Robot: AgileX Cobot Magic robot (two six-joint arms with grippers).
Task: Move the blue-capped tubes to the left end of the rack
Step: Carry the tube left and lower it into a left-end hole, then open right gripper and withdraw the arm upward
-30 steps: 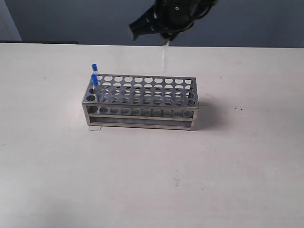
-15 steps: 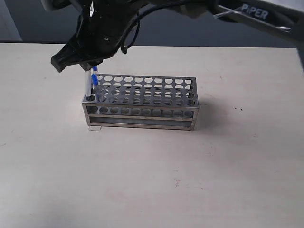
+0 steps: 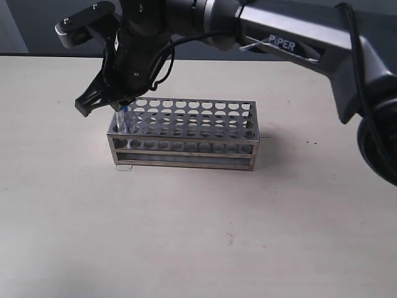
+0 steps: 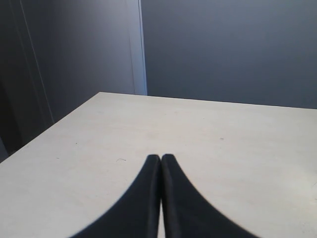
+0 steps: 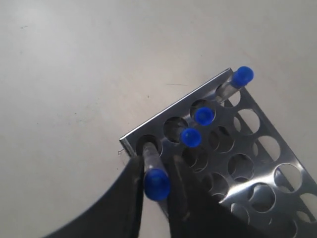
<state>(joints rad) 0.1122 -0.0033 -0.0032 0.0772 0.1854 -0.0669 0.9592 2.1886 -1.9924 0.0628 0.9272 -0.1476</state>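
Blue-capped tubes (image 5: 190, 137) line the rack (image 3: 186, 153) end edge; right gripper (image 5: 156, 171) clasps the corner one.

A pale beige table (image 3: 186, 236) spread ahead of the left jaws and beneath the right jaws. Beyond it stood a dark grey wall (image 4: 223, 44) (a white upright strip (image 4: 136, 47), possibly a door frame, ran down it ahead of the left jaws). A small pale tab (image 3: 124, 167) lay on the table below the right jaws; dark specks (image 3: 308, 143) sat well apart from them.
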